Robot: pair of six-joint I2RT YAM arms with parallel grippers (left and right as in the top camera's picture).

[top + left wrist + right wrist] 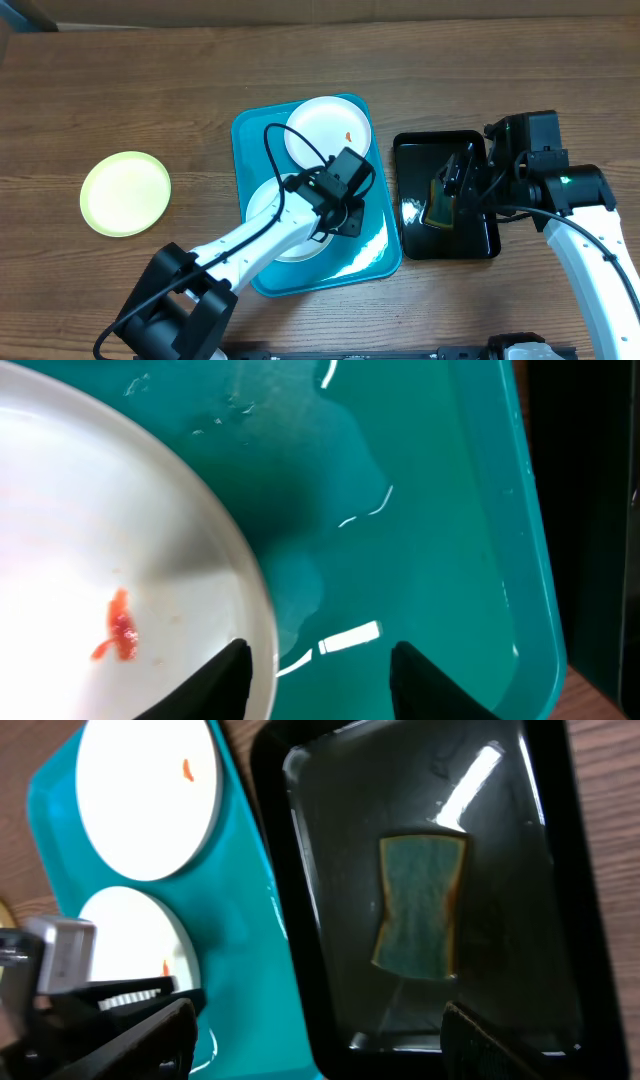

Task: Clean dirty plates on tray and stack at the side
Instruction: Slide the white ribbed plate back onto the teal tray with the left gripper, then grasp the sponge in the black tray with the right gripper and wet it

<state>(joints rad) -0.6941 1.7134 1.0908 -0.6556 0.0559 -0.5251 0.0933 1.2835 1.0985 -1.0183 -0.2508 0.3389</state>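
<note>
Far white plate [325,128] lies at the 12 o'clock end of the turquoise tray [370,245] in the overhead view, with a small orange smear [348,137] toward its 3 o'clock edge. The near white plate [260,200] sits at the tray's 8 o'clock side, partly under the left arm. The yellow-green plate [125,193] rests alone on the table [120,90], well apart from the tray at its 9 o'clock. The left gripper [338,220] hangs over the near white plate's 3 o'clock rim. A black tray [475,235] stands just beside the turquoise one at 3 o'clock and holds a sponge [440,207]; the right gripper [458,178] is above it.

From the left wrist, the near white plate [90,530] fills the 9 o'clock half, with a red smear [118,630] well in from its rim. The jaws stand apart: one finger [228,675] is over the plate's edge, the other over bare wet tray floor [430,510].

From the right wrist, the green sponge [420,905] lies flat in the middle of the black tray [530,850], at 12 o'clock of the fingers. The jaws are spread wide, with nothing between them. Both white plates show at 9 to 10 o'clock, each with an orange mark.
</note>
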